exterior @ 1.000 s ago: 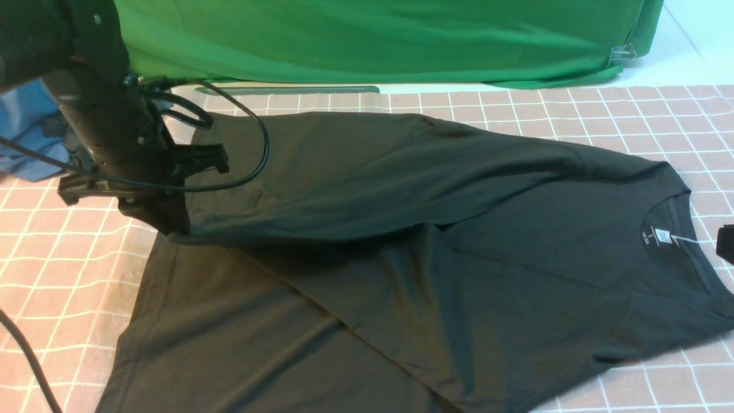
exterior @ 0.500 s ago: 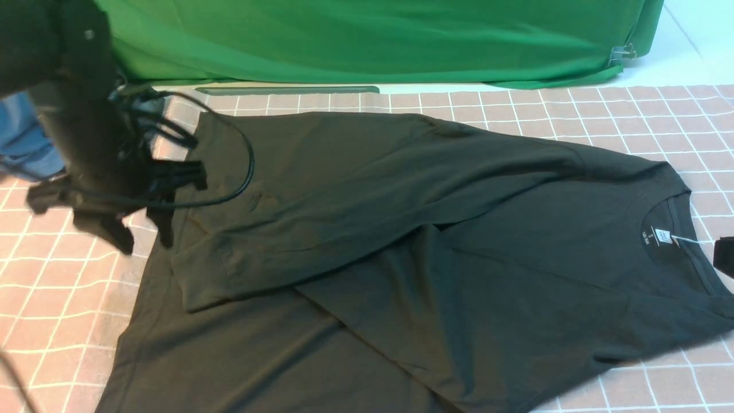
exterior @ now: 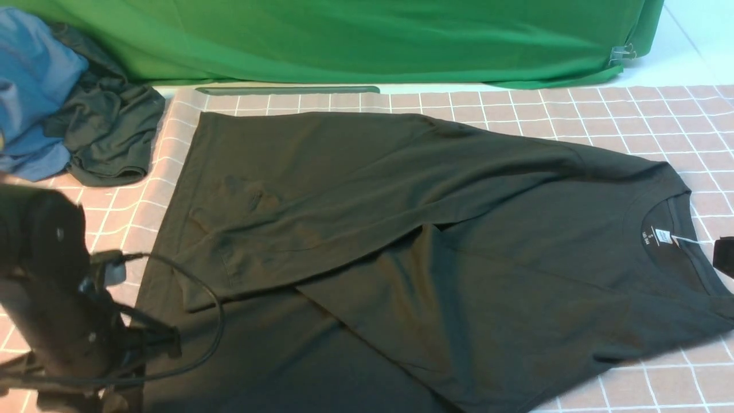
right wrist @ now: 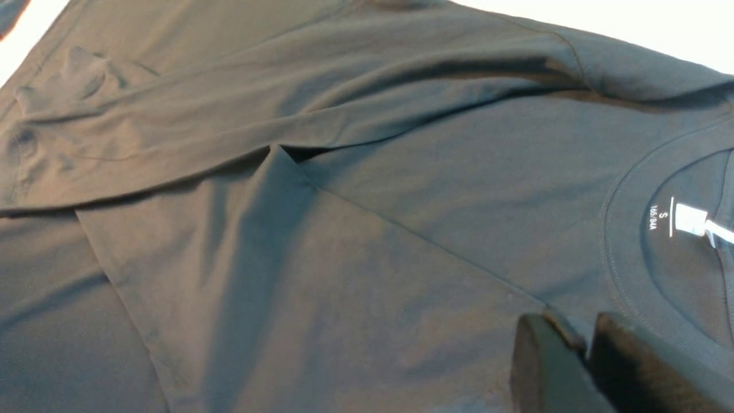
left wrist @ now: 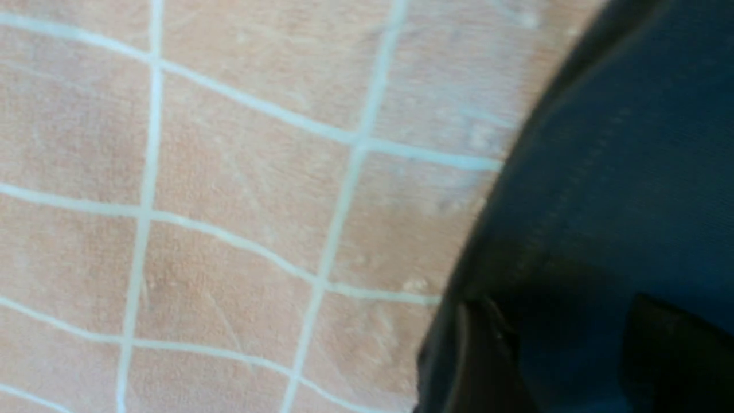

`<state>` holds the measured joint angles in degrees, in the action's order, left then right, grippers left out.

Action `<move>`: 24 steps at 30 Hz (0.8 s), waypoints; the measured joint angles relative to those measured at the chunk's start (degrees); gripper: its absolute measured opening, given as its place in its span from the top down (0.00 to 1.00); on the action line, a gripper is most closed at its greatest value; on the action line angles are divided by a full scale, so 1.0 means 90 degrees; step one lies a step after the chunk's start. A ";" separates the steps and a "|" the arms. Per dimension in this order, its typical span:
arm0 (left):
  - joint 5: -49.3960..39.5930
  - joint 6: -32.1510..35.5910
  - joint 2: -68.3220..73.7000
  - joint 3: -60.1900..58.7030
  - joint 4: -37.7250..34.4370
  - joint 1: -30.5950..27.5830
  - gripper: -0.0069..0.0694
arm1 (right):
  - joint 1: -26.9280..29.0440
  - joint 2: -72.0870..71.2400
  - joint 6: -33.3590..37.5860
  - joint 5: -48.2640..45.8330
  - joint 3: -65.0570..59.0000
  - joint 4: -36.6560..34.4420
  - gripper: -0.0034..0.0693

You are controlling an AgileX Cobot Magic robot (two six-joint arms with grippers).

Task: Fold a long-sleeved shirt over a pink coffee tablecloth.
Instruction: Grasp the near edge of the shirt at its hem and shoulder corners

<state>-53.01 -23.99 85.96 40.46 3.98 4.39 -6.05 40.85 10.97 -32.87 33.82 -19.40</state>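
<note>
The black long-sleeved shirt (exterior: 401,241) lies flat on the pink coffee tablecloth (exterior: 631,115), its collar and white neck label (exterior: 662,235) to the right. Both sleeves are folded across the body; one cuff (exterior: 212,275) rests near the left hem. My left arm (exterior: 63,321) is low at the near left. Its gripper (left wrist: 559,321) is open over the shirt's hem edge (left wrist: 602,172), with only flat cloth under the gap. My right gripper (right wrist: 579,338) hovers by the collar (right wrist: 625,189), fingers (right wrist: 545,367) almost together and holding nothing; only its tip (exterior: 724,252) shows in the front view.
A blue garment (exterior: 34,86) and a smaller dark grey garment (exterior: 109,137) are piled at the back left corner. A bright green cloth (exterior: 373,40) hangs along the back, held by a clip (exterior: 624,54). Cables (exterior: 206,321) loop off the left arm.
My left gripper let go of the sleeve cuff, opened, and swung from the far left down to the near-left hem. The sleeve now lies flat. The right gripper stayed put.
</note>
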 joint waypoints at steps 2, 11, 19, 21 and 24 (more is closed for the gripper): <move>0.0082 -0.0128 -0.0006 -0.0083 0.0095 0.0000 0.32 | 0.0000 0.0000 0.0000 0.0000 0.0000 0.0000 0.74; 0.0610 -0.0173 -0.0131 -0.0546 0.0137 0.0000 0.16 | 0.0000 0.0007 0.0000 0.0000 0.0000 0.0000 0.74; 0.0760 -0.0173 -0.0161 -0.0604 -0.0113 0.0013 0.57 | 0.0000 0.0007 0.0125 -0.0029 0.0027 0.0000 0.73; 0.0663 -0.0135 -0.0187 -0.0583 -0.0018 0.0013 0.76 | 0.0000 0.0085 0.0131 -0.0377 0.0196 0.0005 0.73; 0.0486 -0.0130 -0.0346 -0.0515 -0.0001 0.0013 0.86 | 0.0000 0.0329 0.0131 -0.1031 0.0606 0.0068 0.73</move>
<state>-48.64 -25.16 82.85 35.83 3.97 4.51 -6.05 43.81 12.15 -42.15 39.27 -18.79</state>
